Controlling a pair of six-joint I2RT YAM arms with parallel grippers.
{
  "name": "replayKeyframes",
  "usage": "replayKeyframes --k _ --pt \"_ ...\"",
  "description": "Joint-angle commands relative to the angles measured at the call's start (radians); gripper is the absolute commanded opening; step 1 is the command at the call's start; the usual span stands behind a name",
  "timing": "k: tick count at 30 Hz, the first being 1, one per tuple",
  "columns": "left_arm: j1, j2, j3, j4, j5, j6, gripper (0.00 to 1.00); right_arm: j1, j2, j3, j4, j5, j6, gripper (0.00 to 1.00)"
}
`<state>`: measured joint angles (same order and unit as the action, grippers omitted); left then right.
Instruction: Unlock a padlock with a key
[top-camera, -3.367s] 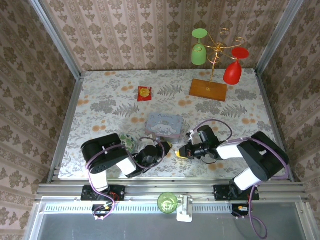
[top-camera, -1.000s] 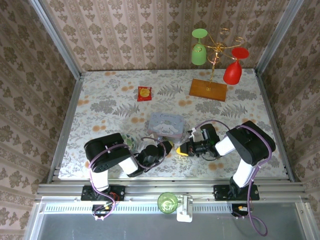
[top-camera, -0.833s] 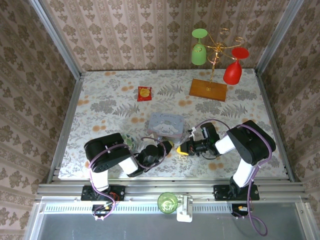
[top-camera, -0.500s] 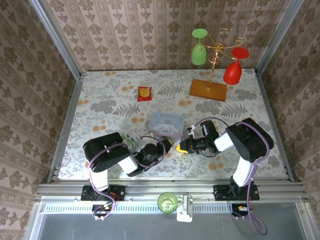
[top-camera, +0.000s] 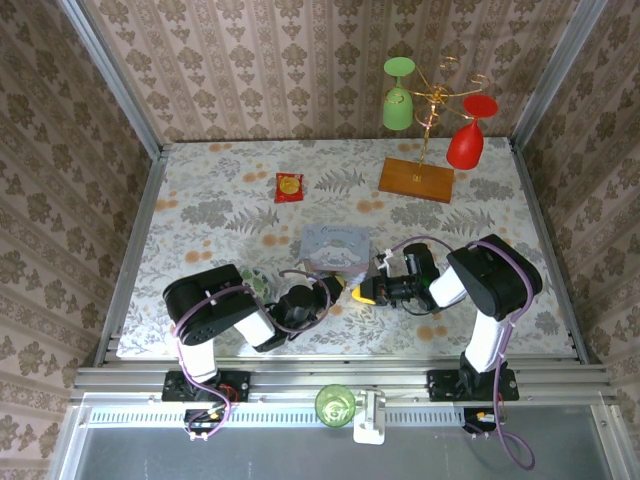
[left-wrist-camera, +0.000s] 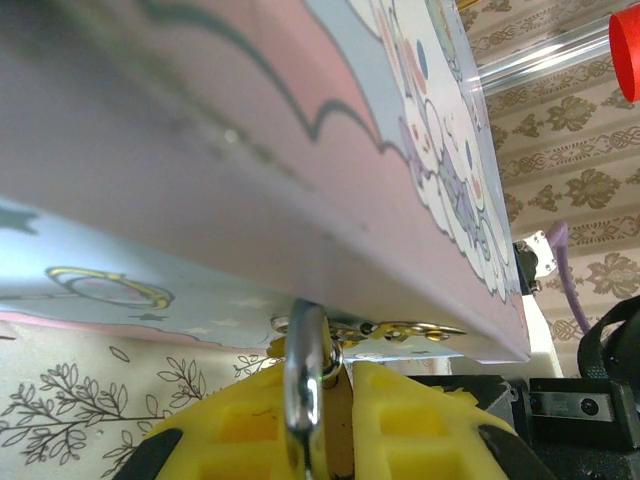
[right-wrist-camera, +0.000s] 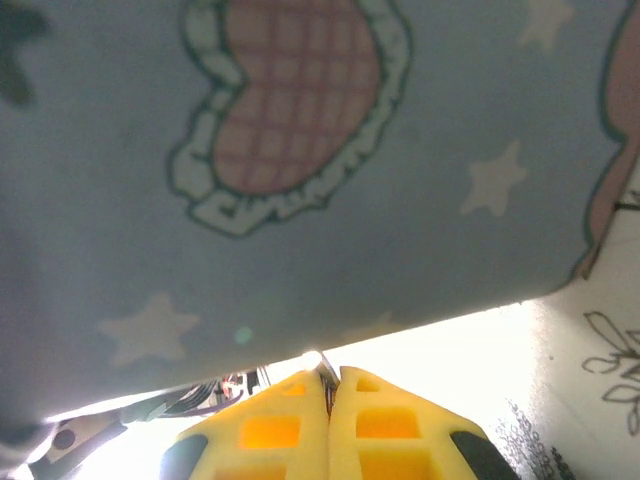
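left wrist cam: left gripper (left-wrist-camera: 336, 392) is clamped on the padlock (left-wrist-camera: 304, 385) by its body, just under the tin (left-wrist-camera: 250, 150) rim. right gripper (right-wrist-camera: 330, 385) is pinched tight, and the metal sliver at its tips looks like the key (right-wrist-camera: 321, 362). i'd line up slowly and not force it.

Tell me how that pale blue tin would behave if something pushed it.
The tin would probably slide rather than tip: it looks low and flat on the floral cloth. It is likely rigid, since its edge runs straight in the left wrist view. It may not move freely, as the padlock seems hooked through its latch.
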<state>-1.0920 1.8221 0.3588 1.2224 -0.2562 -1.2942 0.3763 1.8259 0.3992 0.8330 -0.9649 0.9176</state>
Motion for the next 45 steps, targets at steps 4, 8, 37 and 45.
replayKeyframes --k 4,8,37,45 --pt "-0.06 -0.006 0.083 0.087 0.158 -0.036 0.0 0.023 -0.044 -0.037 0.078 0.161 0.08 0.0" --pt "-0.05 -0.035 0.083 0.085 0.168 -0.019 0.0 0.012 -0.015 -0.056 0.177 0.148 0.106 0.0" --pt "0.058 0.067 0.057 0.088 0.278 0.032 0.0 -0.008 -0.163 -0.001 -0.347 0.082 -0.104 0.0" --pt "0.057 0.062 0.065 0.084 0.268 0.057 0.0 0.029 -0.308 0.037 -0.701 0.262 -0.103 0.0"
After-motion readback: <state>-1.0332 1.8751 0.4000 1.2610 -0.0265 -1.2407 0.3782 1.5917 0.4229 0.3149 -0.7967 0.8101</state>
